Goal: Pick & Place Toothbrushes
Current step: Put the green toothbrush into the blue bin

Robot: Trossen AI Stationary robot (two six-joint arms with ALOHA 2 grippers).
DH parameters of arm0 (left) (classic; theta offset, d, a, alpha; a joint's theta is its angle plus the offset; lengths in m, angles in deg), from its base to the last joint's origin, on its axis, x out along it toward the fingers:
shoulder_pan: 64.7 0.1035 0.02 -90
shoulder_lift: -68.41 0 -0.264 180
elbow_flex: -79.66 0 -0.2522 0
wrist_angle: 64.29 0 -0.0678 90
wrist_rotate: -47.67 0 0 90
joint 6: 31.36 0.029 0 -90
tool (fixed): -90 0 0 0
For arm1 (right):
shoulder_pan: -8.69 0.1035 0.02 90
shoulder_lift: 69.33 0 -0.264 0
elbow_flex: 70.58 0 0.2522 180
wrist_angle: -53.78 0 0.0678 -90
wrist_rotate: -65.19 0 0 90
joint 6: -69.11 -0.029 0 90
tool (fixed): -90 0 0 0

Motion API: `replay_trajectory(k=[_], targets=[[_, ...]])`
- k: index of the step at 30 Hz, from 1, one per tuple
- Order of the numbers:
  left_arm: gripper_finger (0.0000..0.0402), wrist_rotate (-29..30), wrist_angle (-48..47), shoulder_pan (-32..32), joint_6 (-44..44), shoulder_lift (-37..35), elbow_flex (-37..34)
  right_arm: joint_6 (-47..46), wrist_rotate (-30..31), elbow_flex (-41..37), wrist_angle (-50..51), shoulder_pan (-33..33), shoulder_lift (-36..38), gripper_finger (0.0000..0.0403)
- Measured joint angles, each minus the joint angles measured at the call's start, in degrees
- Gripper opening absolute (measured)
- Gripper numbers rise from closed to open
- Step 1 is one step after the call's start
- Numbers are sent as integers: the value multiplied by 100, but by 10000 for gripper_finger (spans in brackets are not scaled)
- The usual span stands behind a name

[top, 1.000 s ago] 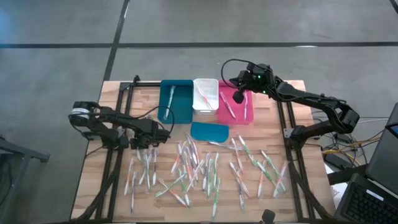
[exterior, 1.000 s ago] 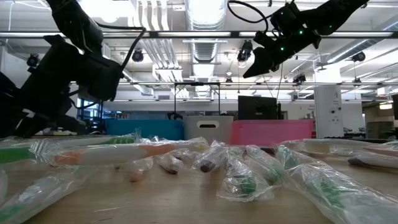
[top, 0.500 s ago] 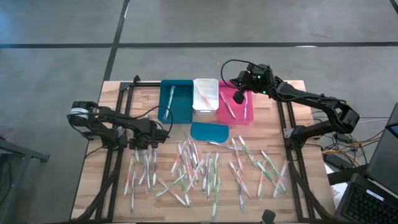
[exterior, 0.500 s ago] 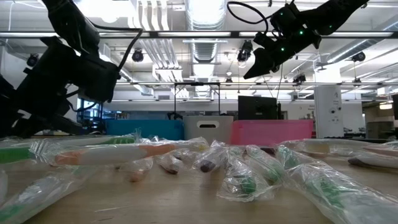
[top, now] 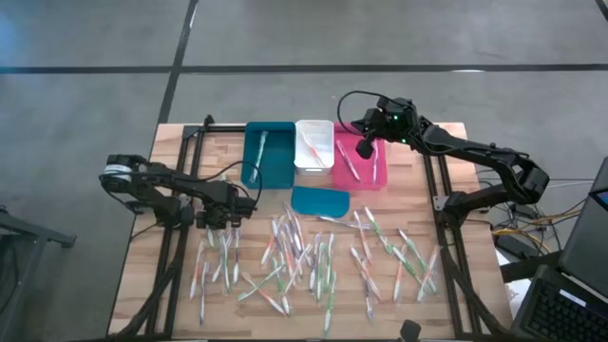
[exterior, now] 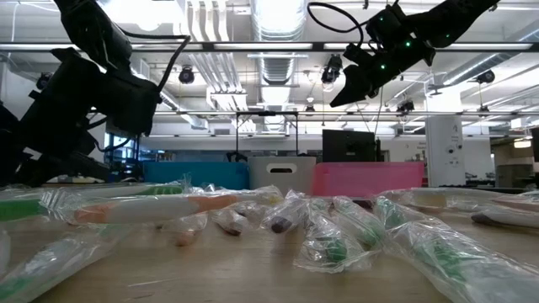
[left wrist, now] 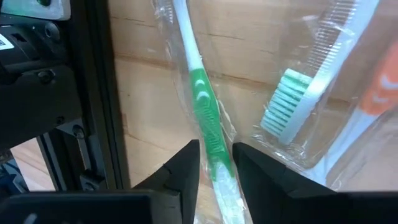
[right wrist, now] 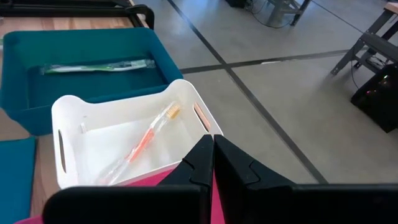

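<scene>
Tabletop bins (top: pixel 313 144) with few toothbrushes (top: pixel 306 258)

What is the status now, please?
Left gripper open astride wrapped green-handled toothbrush on the table. Right gripper shut, empty, above pink plastic bin. Nothing blocking.

No text, brand, number or sign can be read in any of the views. A small white label (left wrist: pixel 7 42) sits on the dark arm housing in the left wrist view, but its print is too small to make out. The wrapped toothbrushes (top: pixel 313 256) on the tabletop (top: pixel 446 313) and the bins show no legible markings.
</scene>
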Motion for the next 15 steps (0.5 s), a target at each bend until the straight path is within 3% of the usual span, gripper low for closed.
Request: replay_trajectory(k=[9,15], targets=[[57,47,18,-2,-18,4,-2,20,0,2,0,0,2,8],[51,51,-158,0,-59,20,26,20,0,1,0,0,2,8]])
